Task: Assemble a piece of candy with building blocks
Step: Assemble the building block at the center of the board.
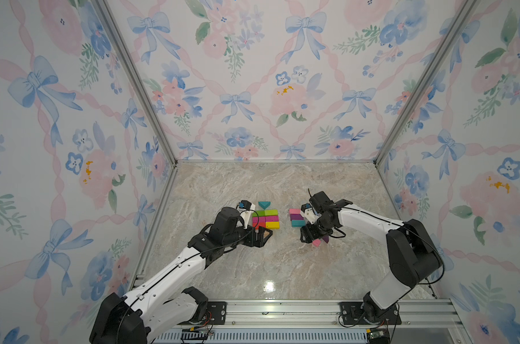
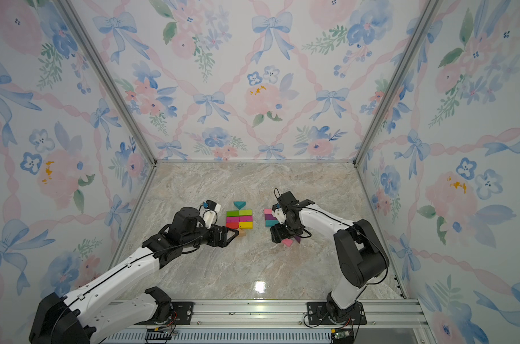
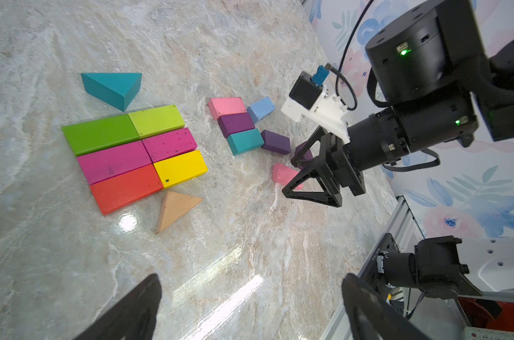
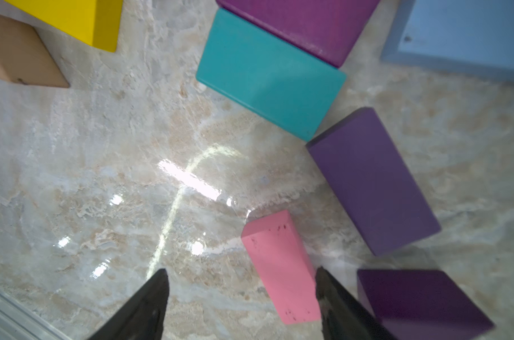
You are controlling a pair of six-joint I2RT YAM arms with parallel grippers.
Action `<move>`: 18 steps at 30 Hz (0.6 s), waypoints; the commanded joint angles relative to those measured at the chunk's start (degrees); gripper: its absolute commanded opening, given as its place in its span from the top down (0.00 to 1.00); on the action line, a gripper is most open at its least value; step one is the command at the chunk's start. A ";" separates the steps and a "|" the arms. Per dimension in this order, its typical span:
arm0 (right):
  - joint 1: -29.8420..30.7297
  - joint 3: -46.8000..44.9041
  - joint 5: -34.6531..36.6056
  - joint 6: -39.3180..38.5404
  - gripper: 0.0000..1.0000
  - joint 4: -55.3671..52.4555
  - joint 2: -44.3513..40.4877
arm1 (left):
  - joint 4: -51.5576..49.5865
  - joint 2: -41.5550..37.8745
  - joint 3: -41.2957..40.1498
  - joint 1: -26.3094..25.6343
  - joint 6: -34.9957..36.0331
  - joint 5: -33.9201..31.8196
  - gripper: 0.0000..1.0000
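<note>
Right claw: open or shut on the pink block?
Open. The right claw has fingers wide apart; the pink block lies between them, gap on one side.

From high over the front rail (image 1: 282, 311) in both top views, facing down and forward across the whole marble table (image 1: 267, 268) to the back wall (image 1: 252, 74) — near-identical framing. From the left wrist, low and slanting over the building blocks (image 3: 132, 153) toward the right gripper (image 3: 288, 176). From the right wrist, very close above the pink block (image 4: 279, 265) — shared with the left wrist view.
</note>
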 commanded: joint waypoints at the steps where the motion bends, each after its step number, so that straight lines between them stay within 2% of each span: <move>1: -0.79 0.57 -1.20 -0.16 0.21 0.85 2.48 | 1.09 0.50 0.96 -0.36 -0.65 -0.82 0.02; 18: -4.04 6.08 2.43 -3.25 0.22 -0.22 9.28 | 1.81 3.73 0.96 -0.45 -0.56 -1.19 0.02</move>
